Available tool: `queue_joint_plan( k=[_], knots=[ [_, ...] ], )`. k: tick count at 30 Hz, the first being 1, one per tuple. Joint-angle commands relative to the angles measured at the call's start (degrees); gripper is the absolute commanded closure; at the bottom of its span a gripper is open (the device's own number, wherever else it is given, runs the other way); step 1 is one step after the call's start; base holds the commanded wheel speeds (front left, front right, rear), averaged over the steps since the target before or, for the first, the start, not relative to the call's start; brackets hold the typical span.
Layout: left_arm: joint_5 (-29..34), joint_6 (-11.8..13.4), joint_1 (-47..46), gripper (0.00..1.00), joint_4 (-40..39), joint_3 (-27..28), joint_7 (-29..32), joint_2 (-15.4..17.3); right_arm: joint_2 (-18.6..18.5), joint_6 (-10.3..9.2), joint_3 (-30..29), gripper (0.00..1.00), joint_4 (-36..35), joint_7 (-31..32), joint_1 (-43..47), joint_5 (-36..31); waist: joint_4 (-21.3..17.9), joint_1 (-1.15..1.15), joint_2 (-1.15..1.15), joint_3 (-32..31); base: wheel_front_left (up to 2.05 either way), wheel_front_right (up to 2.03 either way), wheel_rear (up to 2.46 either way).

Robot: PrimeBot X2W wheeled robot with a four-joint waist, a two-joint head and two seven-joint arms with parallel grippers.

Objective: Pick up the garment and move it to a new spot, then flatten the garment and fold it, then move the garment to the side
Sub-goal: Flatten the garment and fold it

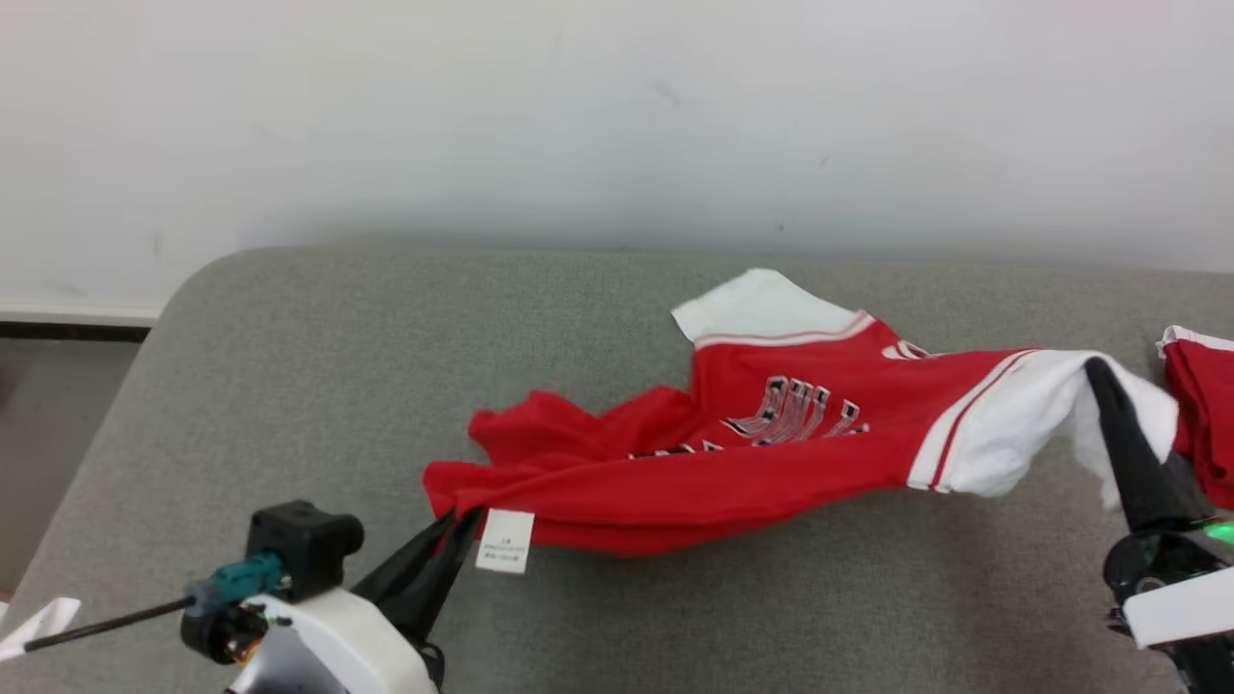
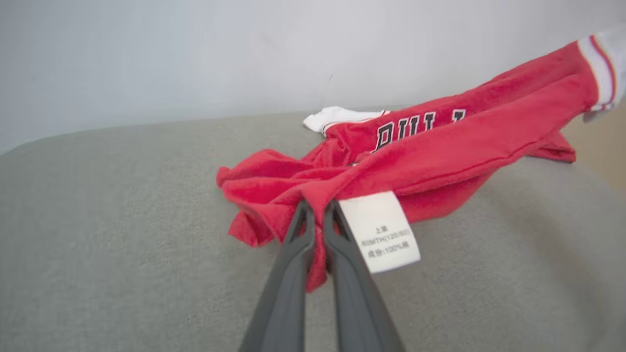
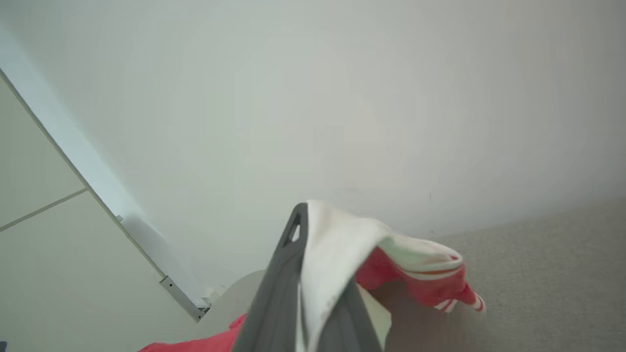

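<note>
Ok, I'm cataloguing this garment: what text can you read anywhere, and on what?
"BULL", then a letter partly hidden by a crease: chest of the red jersey.
"60MTH(120/60)" and "100%": white care tag; its Chinese characters read "上" (the one after it is too small to read), "成份" and "棉".

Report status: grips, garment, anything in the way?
Left jaws shut on garment hem by the label. Right jaws shut on its white sleeve. Garment strung between, bunched, not flat. Another red cloth close by right jaws.
</note>
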Motion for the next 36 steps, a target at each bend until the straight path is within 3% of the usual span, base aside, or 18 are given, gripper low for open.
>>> queue_joint_plan(
  k=[1, 9, 17, 22, 27, 31, 36],
  knots=[
    [-2.74, -0.28, 0.9, 1.0, -4.15, 0.12, 2.58, 1.21, -0.48, 0.03, -1.81, 1.0, -2.84, 0.65, 1.19, 0.4, -0.57, 0.0, 0.0, -1.42, 0.0, 0.0, 0.0],
    [-15.0, -0.32, -4.83, 1.0, -25.88, 1.57, 15.72, 5.62, 0.71, 0.03, -14.01, 1.0, -19.05, 7.68, 1.27, 0.11, -2.19, 0.0, 0.0, -2.67, 0.0, 0.0, 0.0],
    [-25.49, 1.38, -19.87, 1.0, -29.89, 4.63, 25.57, 7.38, 4.36, 0.03, -25.21, 1.0, -25.15, 20.01, -8.28, 1.32, -3.77, 0.0, 0.0, -0.67, 0.0, 0.0, 0.0],
    [-24.03, 2.1, -29.26, 1.0, -23.55, 4.94, 28.33, 8.67, 7.35, 0.03, -27.48, 1.0, -20.13, 27.14, -19.71, -4.16, -4.37, 0.0, 0.0, 5.41, 0.0, 0.0, 0.0],
    [-18.1, 1.56, -41.58, 1.0, -11.66, 2.97, 26.16, 8.59, 12.01, 0.03, -25.28, 1.0, -10.15, 31.5, -34.88, -12.62, -4.6, 0.0, 0.0, 15.25, 0.0, 0.0, 0.0],
    [-11.66, 1.11, -54.71, 1.0, 0.19, 0.99, 21.31, 7.72, 13.41, 0.03, -23.02, 1.0, -0.78, 29.98, -48.89, -21.17, -4.56, 0.0, 0.0, 23.1, 0.0, 0.0, 0.0],
    [-3.23, 1.59, -71.95, 1.0, 16.57, -1.17, 10.42, 4.68, 14.37, 0.03, -22.03, 1.0, 11.62, 23.67, -65.48, -29.16, -4.81, 0.0, 0.0, 30.2, 0.0, 0.0, 0.0]
  ],
)
